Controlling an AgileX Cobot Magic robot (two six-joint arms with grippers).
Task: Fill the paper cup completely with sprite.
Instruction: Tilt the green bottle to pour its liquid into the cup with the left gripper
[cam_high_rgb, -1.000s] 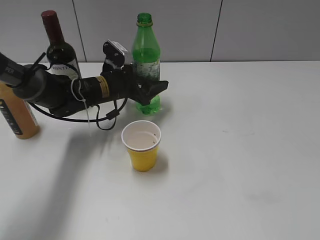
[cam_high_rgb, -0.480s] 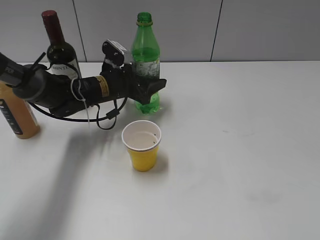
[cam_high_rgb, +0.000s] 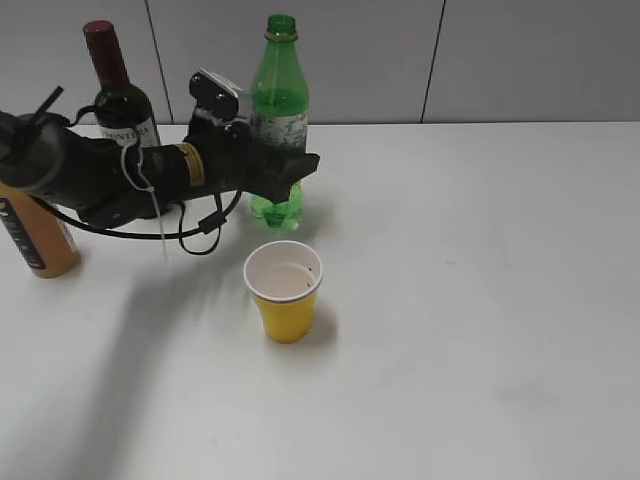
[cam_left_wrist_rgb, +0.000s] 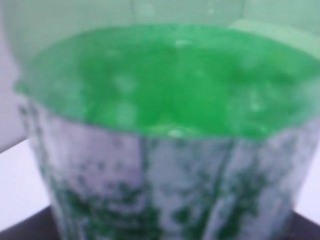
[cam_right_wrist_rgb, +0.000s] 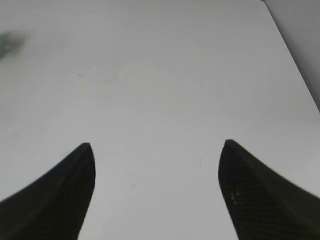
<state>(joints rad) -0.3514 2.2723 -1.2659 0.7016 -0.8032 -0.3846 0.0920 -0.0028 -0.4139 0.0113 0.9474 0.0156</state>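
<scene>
Sprite (cam_high_rgb: 279, 110) stands upright just behind the cup (cam_high_rgb: 285, 291), bottle nearly full, so probably heavy and sloshy; thin plastic would dent under a hard squeeze. Label band (cam_left_wrist_rgb: 165, 190) is the sensible grip height. Left gripper (cam_high_rgb: 283, 172) is clenched around that band, seemingly lifting the base just off the desk (cam_high_rgb: 480, 300). Right gripper (cam_right_wrist_rgb: 155, 192), well away from the cup, is spread wide and holds nothing.
</scene>
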